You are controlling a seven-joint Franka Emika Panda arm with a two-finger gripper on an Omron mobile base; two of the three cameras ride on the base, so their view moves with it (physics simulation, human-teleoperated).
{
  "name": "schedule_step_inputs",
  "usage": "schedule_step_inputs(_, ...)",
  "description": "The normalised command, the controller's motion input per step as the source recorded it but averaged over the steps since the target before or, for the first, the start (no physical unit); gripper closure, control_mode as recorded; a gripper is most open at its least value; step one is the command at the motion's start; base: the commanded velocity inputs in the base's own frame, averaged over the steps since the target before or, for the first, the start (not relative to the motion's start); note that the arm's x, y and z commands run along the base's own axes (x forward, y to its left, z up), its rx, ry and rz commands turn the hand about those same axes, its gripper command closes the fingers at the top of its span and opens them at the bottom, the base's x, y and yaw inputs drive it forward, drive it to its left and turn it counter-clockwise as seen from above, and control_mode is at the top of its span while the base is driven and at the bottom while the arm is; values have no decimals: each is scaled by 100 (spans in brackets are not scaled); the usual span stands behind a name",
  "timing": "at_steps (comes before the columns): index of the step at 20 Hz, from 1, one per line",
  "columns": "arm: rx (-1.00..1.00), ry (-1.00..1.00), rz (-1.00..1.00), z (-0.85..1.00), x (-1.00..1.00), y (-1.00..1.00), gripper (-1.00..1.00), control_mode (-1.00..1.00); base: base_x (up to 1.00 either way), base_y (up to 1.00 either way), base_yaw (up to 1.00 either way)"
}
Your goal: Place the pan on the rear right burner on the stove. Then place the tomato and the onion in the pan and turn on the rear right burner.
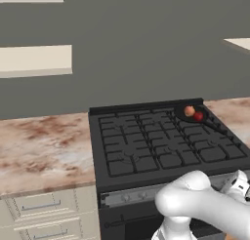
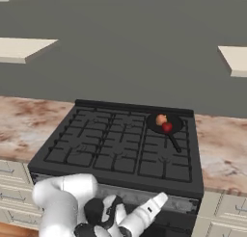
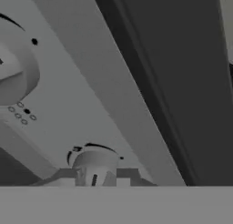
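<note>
Hand view: knob [image 3: 94,166] between end effector [image 3: 96,175] fingertips.

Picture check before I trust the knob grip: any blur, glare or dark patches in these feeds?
Left base view: evenly lit, soft, no glare; pan dark against the stove. Right base view: same flat light, tomato and onion distinct. Hand view: dim, grey, blurry; knob at the gripper legible.

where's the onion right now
The onion sits in the pan at the stove's rear right, touching the tomato, which lies just in front of it.
</note>
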Motion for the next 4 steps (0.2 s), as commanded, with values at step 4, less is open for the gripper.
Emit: schedule_step_inputs(4, -61, -17, -12, -58, -7, -9, 100, -100, 0, 0, 0)
